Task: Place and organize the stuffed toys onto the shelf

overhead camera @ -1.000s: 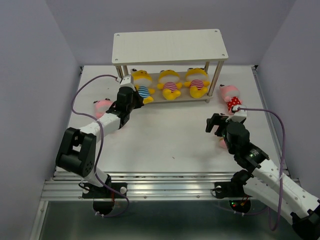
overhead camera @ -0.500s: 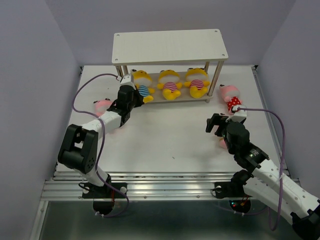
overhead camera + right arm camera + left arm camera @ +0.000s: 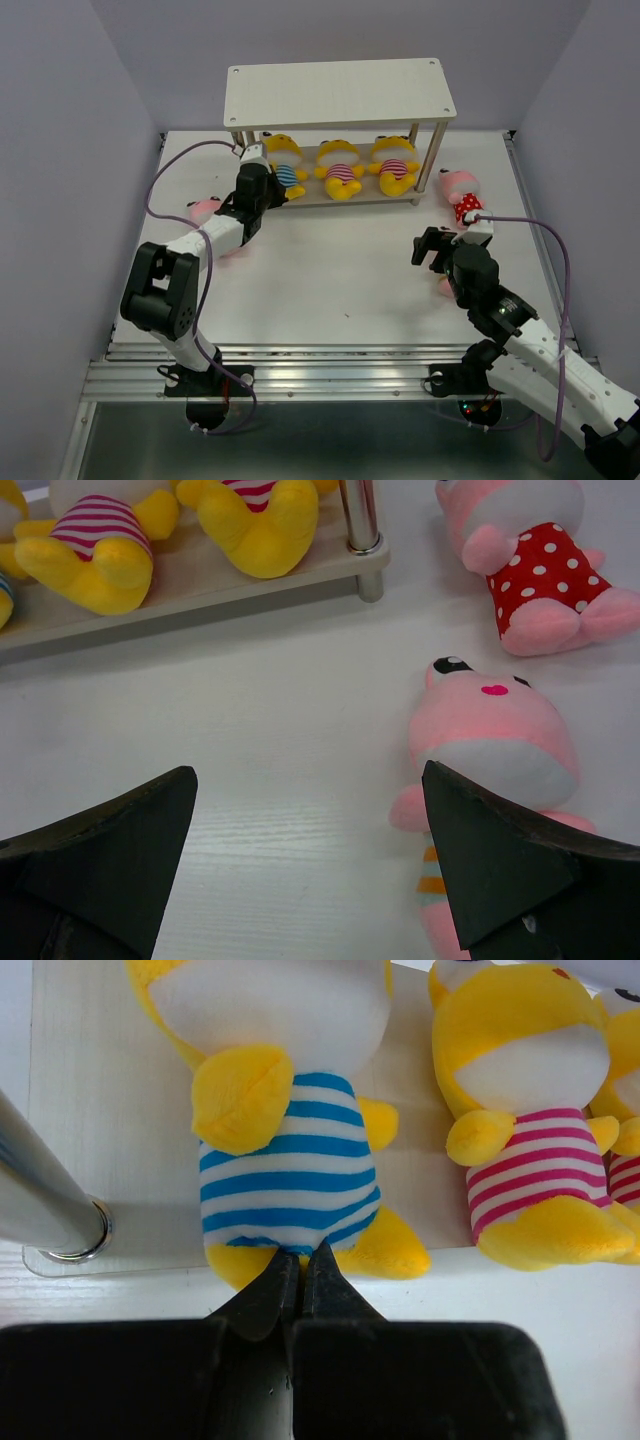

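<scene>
The shelf (image 3: 340,92) stands at the back. Three yellow toys lie on its lower board (image 3: 110,1110): a blue-striped one (image 3: 285,172) (image 3: 285,1160), a pink-striped one (image 3: 341,170) (image 3: 530,1170) and another pink-striped one (image 3: 394,165). My left gripper (image 3: 258,165) (image 3: 301,1255) is shut, its tips against the blue-striped toy's bottom between its feet. My right gripper (image 3: 432,245) (image 3: 308,770) is open and empty above the table. A pink toy (image 3: 495,740) lies just beside its right finger. The polka-dot toy (image 3: 463,195) (image 3: 540,580) lies right of the shelf. A third pink toy (image 3: 205,212) lies left, beside my left arm.
A metal shelf leg (image 3: 50,1210) stands just left of the blue-striped toy. Another leg (image 3: 362,530) stands between the yellow toys and the polka-dot toy. Grey walls close in the table on the left, right and back. The shelf's top board holds nothing.
My left gripper has moved a little forward toward the shelf, and the blue-striped toy has slid further onto the lower board. The right arm has not moved.
</scene>
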`<state>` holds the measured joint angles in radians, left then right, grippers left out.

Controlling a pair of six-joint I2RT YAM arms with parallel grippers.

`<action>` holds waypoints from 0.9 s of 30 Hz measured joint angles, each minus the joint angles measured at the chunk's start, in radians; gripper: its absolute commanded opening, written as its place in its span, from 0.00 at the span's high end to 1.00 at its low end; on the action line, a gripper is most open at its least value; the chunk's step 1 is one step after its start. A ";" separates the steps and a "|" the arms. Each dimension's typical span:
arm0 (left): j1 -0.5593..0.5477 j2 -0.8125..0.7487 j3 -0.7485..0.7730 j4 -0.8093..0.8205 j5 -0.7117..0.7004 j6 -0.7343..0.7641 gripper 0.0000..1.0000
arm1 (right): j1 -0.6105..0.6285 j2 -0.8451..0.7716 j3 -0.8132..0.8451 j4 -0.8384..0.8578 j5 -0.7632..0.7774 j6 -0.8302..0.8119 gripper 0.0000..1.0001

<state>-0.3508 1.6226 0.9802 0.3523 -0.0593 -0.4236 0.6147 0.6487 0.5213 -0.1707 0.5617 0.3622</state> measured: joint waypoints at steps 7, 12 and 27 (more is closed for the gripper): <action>0.000 0.018 0.020 -0.019 -0.003 0.004 0.92 | 0.000 0.001 -0.001 0.000 0.000 0.000 0.00; 0.000 0.023 0.029 -0.026 -0.008 0.005 0.81 | 0.000 0.001 -0.001 0.000 0.000 -0.001 0.00; 0.000 0.022 0.030 -0.029 -0.021 -0.006 0.57 | 0.000 0.009 -0.002 0.000 0.000 -0.004 0.00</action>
<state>-0.3511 1.6444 1.0103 0.3233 -0.0803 -0.4294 0.6151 0.6575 0.5198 -0.1707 0.5613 0.3580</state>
